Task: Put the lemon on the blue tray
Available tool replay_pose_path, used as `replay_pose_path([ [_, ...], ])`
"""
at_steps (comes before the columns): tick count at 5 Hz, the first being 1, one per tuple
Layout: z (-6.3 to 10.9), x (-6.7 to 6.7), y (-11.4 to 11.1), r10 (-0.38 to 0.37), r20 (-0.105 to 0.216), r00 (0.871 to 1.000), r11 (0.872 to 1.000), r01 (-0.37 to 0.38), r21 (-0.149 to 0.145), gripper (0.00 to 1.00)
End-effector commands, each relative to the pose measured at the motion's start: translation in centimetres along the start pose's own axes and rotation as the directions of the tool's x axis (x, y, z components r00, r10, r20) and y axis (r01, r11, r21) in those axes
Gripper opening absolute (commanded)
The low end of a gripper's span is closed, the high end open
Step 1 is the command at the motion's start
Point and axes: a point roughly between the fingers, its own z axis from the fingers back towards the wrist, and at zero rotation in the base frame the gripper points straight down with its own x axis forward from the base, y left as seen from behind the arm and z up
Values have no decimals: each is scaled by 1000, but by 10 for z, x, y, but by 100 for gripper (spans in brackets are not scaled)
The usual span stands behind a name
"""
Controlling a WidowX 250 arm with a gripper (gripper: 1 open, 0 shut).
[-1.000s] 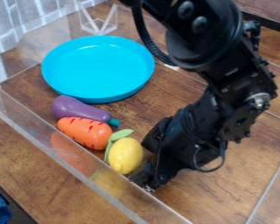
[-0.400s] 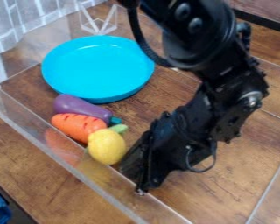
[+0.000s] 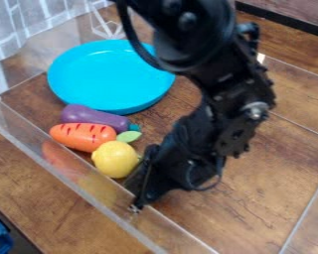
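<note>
The yellow lemon (image 3: 115, 159) lies on the wooden table near the front left, touching the orange carrot (image 3: 84, 137). My black gripper (image 3: 142, 179) points steeply down right against the lemon's right side. Its dark fingers blend into one mass, so the gap between them and any hold on the lemon cannot be made out. The round blue tray (image 3: 102, 74) lies at the back left, with nothing on it.
A purple eggplant (image 3: 92, 119) lies between the carrot and the tray's front rim. A clear plastic wall (image 3: 69, 189) runs along the table's front left edge, close to the lemon. Bare wood spreads to the right of the arm.
The gripper and arm shifted left. The lemon moved left with them and now rests against the carrot. The carrot also slid a little to the left.
</note>
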Motion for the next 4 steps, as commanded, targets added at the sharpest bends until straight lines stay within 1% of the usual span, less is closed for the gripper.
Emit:
replay_pose_path([
  [1,6,-9,11,86,17,996,996,-86,-8,100],
  [2,7,-4,17,145,14,989,989,-144,-29,100],
  [3,10,-27,13,171,-2,985,985,-171,-37,0],
  [4,7,-25,15,209,-20,978,976,-210,-52,0],
])
